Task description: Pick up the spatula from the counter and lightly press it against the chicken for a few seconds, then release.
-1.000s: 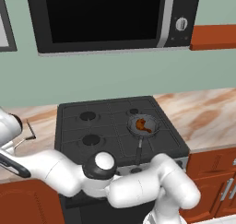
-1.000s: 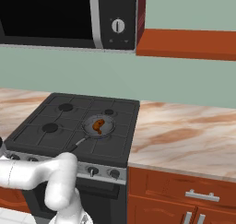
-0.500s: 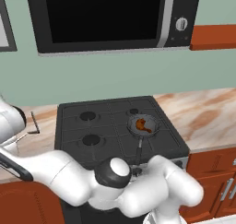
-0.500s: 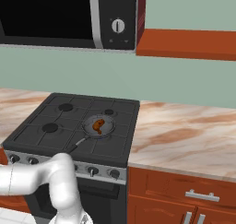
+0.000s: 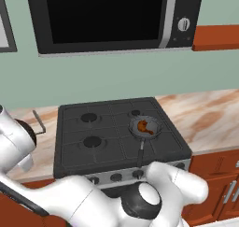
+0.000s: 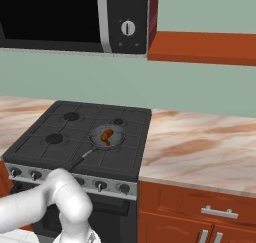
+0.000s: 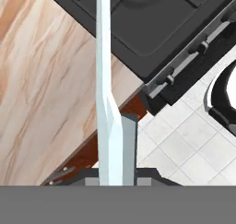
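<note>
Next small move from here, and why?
Probably swing the spatula right, toward the pan. It looks gripped, out over the counter left of the stove, while the chicken sits in that pan on the front right burner, untouched.

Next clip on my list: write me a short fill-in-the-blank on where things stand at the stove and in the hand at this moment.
1. The chicken lies in a ____ on the stove.
2. That vessel's handle points toward the stove's ____ edge, where the knobs are.
3. In the hand view, the gripper is shut on a pale ____ that stretches out over the counter.
4. Above the stove hangs a black ____.
Missing words: pan; front; spatula; microwave.
</note>
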{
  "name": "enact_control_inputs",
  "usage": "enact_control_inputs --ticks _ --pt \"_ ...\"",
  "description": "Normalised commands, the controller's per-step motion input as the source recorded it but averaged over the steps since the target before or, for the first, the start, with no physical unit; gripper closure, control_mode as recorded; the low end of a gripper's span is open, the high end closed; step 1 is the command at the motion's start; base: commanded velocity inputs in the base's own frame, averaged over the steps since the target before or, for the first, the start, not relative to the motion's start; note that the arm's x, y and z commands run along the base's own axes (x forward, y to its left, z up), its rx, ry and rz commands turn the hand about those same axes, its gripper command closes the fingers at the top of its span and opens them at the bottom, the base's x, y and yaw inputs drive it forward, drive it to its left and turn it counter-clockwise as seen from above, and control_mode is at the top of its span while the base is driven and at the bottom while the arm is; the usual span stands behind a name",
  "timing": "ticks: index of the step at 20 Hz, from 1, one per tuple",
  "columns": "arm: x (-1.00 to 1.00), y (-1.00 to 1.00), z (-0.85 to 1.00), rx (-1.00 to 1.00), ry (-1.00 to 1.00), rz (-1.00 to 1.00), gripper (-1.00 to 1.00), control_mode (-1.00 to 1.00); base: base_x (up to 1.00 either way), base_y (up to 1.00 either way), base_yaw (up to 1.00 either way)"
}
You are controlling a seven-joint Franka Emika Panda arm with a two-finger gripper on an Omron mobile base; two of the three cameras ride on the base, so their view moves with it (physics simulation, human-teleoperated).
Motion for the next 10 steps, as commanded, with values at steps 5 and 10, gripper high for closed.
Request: enact_control_inputs --ticks 5,10 --pt "-0.54 -0.69 0.31 0.13 -0.14 0.23 1.00 -1.00 0.00 0.00 0.00" --pt "-0.36 -0.49 0.55 0.19 -0.01 0.16 1.00 -1.00 0.00 0.00 0.00"
